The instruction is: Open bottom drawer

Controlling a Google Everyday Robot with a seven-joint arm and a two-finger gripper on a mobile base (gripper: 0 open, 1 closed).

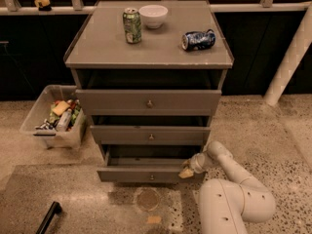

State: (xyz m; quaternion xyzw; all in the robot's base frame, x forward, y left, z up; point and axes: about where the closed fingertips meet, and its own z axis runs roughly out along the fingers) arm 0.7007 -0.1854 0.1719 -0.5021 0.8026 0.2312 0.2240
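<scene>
I see my gripper (186, 172) at the right end of the partly open bottom drawer (126, 174); I cannot tell its grip.

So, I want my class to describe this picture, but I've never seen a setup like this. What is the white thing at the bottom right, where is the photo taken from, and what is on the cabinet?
The white thing is a robot arm on a mobile base. Its tip is a two-finger gripper, which sits at the right end of the bottom drawer. That drawer sticks out further than the two above it. I cannot tell whether the gripper is holding the drawer front. The single picture looks down from above, in front of the grey cabinet. On its top stand a green can and a white bowl, and a blue can lies on its side. A plastic bin of odds and ends sits on the floor beside the cabinet, at the picture's left.
</scene>
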